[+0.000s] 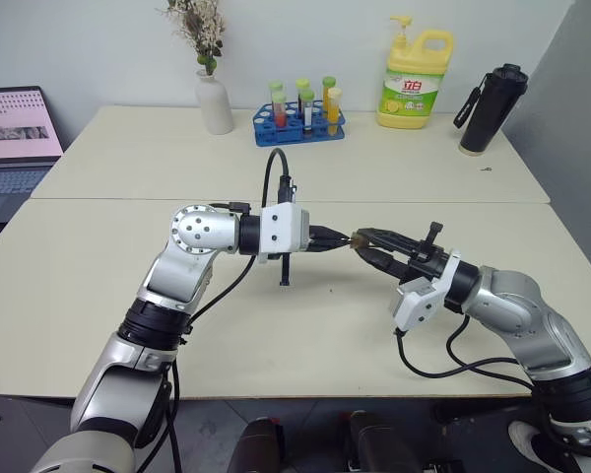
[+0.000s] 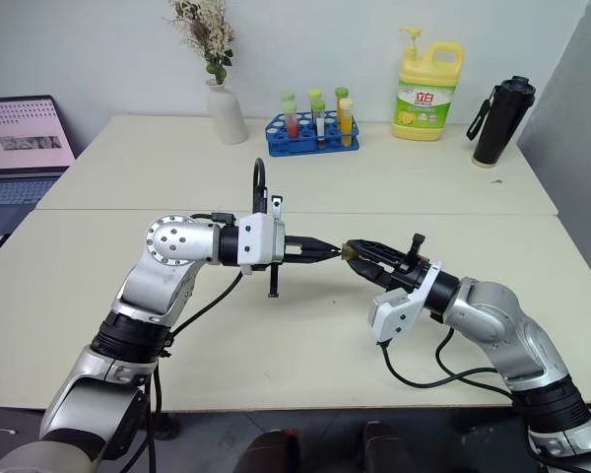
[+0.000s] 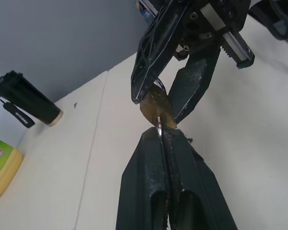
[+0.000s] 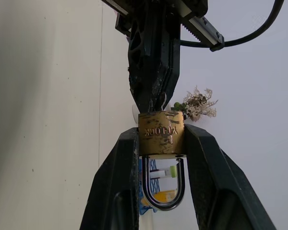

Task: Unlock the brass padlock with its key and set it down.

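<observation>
The brass padlock (image 4: 161, 134) hangs in the air above the table's middle, pinched across its golden body by my right gripper (image 1: 367, 242). Its silvery shackle (image 4: 164, 191) points back toward that wrist, and both legs sit in the body. My left gripper (image 3: 160, 132) comes in from the left, level, with its tips right at the lock's keyhole face. It is shut on the key (image 3: 159, 123), a thin silvery sliver that runs from the fingertips into the padlock (image 3: 155, 106). From the head the lock is a small brass spot (image 1: 356, 239) between the two grippers.
At the table's far edge stand a white vase with dried flowers (image 1: 215, 99), a blue test-tube rack (image 1: 300, 120), a yellow detergent bottle (image 1: 415, 79) and a black bottle (image 1: 491, 108). A laptop (image 1: 15, 138) sits off to the left. Bare cream tabletop (image 1: 305, 335) lies under the grippers.
</observation>
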